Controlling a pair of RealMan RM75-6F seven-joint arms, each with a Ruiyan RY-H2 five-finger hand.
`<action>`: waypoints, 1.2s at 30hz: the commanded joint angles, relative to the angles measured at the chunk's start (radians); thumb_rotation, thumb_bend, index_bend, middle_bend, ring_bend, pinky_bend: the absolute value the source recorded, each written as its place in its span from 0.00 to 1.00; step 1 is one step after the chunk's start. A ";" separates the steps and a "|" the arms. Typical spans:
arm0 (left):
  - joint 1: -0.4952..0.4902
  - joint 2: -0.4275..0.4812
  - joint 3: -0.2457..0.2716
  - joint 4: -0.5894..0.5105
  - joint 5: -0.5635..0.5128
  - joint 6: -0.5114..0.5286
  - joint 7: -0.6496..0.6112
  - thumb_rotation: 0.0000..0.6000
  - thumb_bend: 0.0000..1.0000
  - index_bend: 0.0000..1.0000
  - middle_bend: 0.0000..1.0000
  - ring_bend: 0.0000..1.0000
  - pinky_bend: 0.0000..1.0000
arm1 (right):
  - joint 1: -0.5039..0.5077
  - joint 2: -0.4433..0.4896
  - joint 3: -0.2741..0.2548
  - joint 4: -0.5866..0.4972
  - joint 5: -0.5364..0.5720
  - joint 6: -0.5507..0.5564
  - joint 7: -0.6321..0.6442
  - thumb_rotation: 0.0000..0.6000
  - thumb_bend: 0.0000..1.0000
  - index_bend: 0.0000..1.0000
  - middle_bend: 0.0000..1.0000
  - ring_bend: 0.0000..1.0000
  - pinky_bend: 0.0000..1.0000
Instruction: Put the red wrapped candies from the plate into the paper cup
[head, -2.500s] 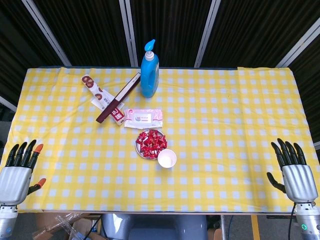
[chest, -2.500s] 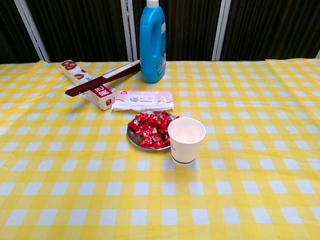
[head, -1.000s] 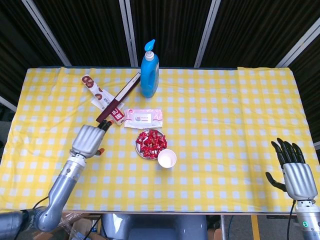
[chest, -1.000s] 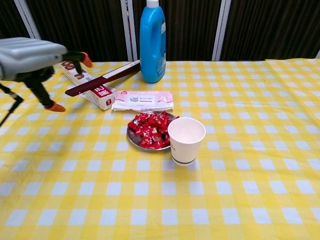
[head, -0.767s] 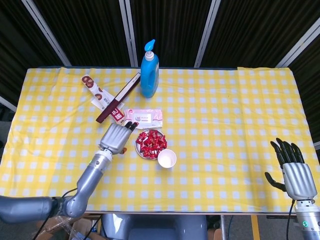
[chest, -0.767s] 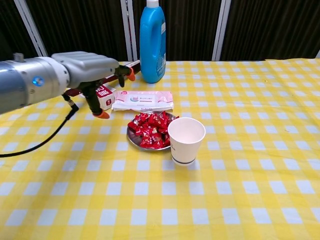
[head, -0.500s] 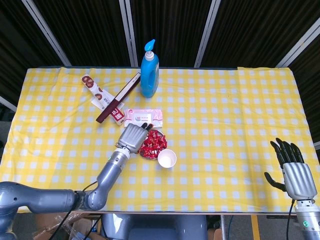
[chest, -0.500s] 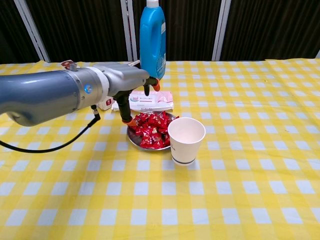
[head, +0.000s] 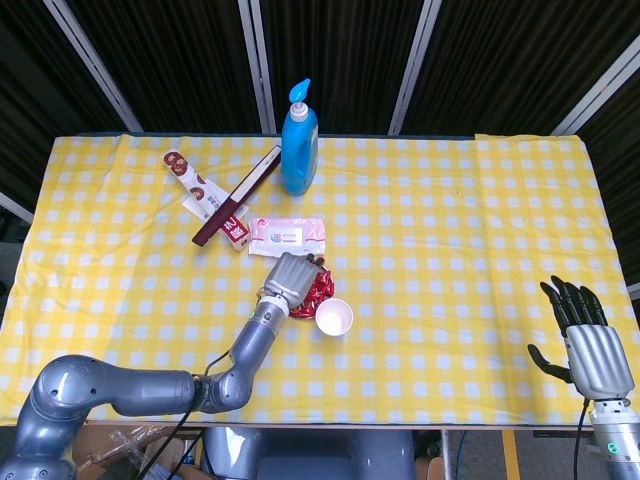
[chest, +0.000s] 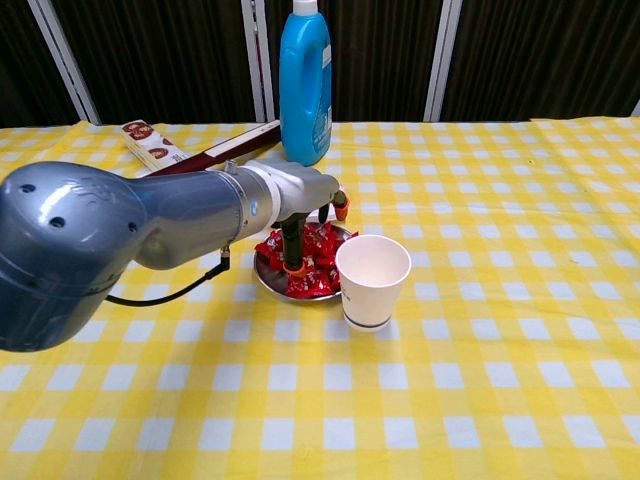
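Red wrapped candies (chest: 318, 268) are heaped on a small metal plate (chest: 272, 285) at the table's middle. A white paper cup (chest: 373, 279) stands upright against the plate's right front side and looks empty. My left hand (chest: 300, 195) hovers over the plate with its fingers apart, one orange-tipped finger (chest: 294, 264) pointing down into the pile; nothing shows in its grip. In the head view the left hand (head: 290, 277) hides most of the plate, leaving some candies (head: 322, 287) visible beside the cup (head: 334, 318). My right hand (head: 590, 345) is open off the table's front right corner.
A tall blue pump bottle (head: 299, 140) stands behind the plate. A pink wipes pack (head: 288, 233) lies just behind the plate. A snack box (head: 200, 192) and a long dark box (head: 242, 192) lie at the back left. Yellow checked cloth (head: 460, 260) covers the table.
My left arm has swung in from the front left corner across the table, and the hand now sits over the candy plate. The right hand has barely moved.
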 joint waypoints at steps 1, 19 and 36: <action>-0.019 -0.023 0.016 0.030 -0.016 -0.010 0.002 1.00 0.25 0.21 0.23 0.84 0.88 | 0.001 0.000 0.000 -0.001 0.000 0.000 0.000 1.00 0.36 0.00 0.00 0.00 0.00; -0.019 -0.055 0.055 0.106 0.085 0.020 -0.091 1.00 0.42 0.54 0.65 0.86 0.90 | 0.000 -0.003 0.001 -0.003 0.002 0.003 0.002 1.00 0.36 0.00 0.00 0.00 0.00; 0.016 0.122 0.014 -0.137 0.166 0.127 -0.126 1.00 0.42 0.54 0.66 0.86 0.90 | 0.000 -0.003 -0.001 -0.003 -0.002 0.007 0.000 1.00 0.36 0.00 0.00 0.00 0.00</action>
